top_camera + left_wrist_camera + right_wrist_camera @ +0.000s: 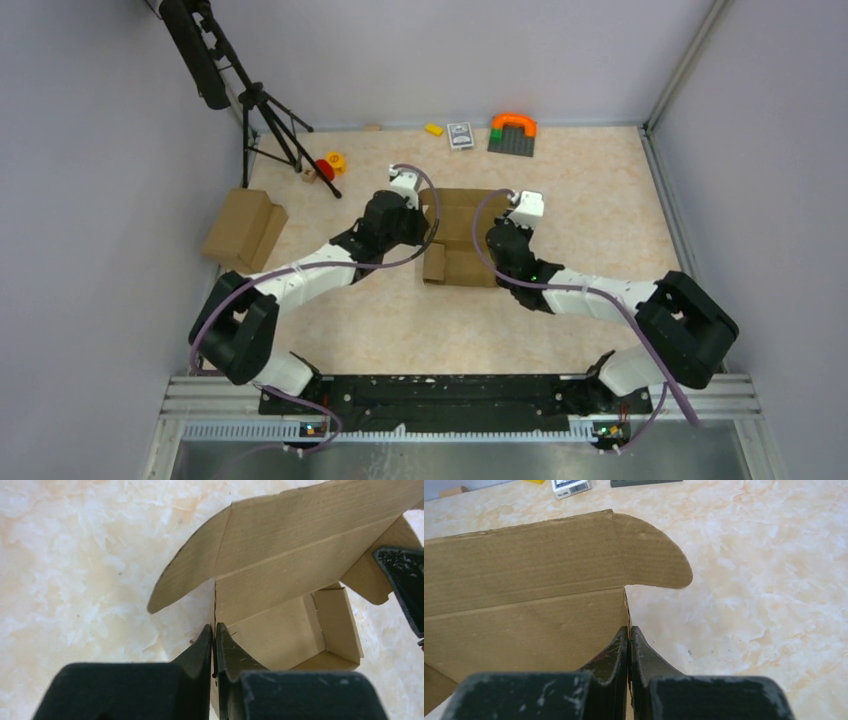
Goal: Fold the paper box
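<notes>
The left gripper (214, 631) is clenched on the thin edge of the box's (280, 575) left end wall, and the right gripper (629, 634) is pinched shut the same way on the right end wall, each just below a rounded flap. The half-formed box sits mid-table (400, 320) between the two arms, its long panel raised. A bigger carton (243, 228) lies well apart to the left.
</notes>
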{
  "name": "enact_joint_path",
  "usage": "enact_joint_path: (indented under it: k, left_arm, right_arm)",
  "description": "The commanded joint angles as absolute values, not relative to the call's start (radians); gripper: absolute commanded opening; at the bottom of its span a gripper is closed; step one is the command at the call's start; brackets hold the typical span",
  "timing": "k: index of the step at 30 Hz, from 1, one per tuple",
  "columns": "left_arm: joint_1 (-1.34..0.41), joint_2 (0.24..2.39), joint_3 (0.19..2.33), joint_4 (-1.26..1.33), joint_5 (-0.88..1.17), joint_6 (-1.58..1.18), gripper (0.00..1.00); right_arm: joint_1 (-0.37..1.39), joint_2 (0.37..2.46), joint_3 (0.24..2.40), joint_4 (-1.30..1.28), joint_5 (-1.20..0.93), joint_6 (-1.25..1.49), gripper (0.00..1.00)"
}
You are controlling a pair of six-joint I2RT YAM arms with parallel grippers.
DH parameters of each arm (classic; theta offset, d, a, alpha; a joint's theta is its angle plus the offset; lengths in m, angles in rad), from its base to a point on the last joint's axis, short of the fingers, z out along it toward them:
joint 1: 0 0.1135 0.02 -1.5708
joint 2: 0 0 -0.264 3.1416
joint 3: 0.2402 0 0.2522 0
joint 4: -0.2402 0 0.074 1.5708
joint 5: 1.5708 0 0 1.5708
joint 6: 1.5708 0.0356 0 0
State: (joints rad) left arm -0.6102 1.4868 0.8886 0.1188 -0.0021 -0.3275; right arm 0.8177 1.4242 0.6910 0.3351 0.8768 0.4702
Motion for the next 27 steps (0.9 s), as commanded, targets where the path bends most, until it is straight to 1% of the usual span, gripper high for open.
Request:
enact_joint_path:
  k: [1,3,4,6,13,21,24,27]
  left_arm:
    - [-0.640,1.449,0.852,0.339,-0.097,-0.351,0.03]
    - [-0.640,1.463,0.837,0.383,-0.116,-0.354,0.00]
    - [-0.640,1.470,0.830,0.406,-0.124,-0.353,0.00]
    - [-0.640,1.480,0.808,0.458,-0.140,-0.348,0.00]
    - [-0.644,1.499,0.722,0.582,-0.145,-0.336,0.00]
    - [-0.687,1.495,0.612,0.697,-0.178,-0.353,0.00]
    - [-0.707,1.500,0.612,0.677,-0.198,-0.402,0.00]
    - [-0.720,1.507,0.664,0.573,-0.222,-0.484,0.00]
  right_arm:
    - [0.842,1.417,0.627,0.601,0.843,0.430,0.00]
    - [0.842,1.433,0.585,0.741,0.836,0.369,0.00]
    - [0.842,1.446,0.569,0.827,0.833,0.343,0.00]
    - [0.843,1.477,0.574,0.873,0.841,0.308,0.00]
    - [0.847,1.550,0.592,0.885,0.823,0.304,0.00]
    - [0.883,1.584,0.574,0.912,0.861,0.274,0.00]
    - [0.895,1.587,0.569,0.920,0.880,0.268,0.00]
    - [0.907,1.591,0.567,0.929,0.901,0.260,0.00]
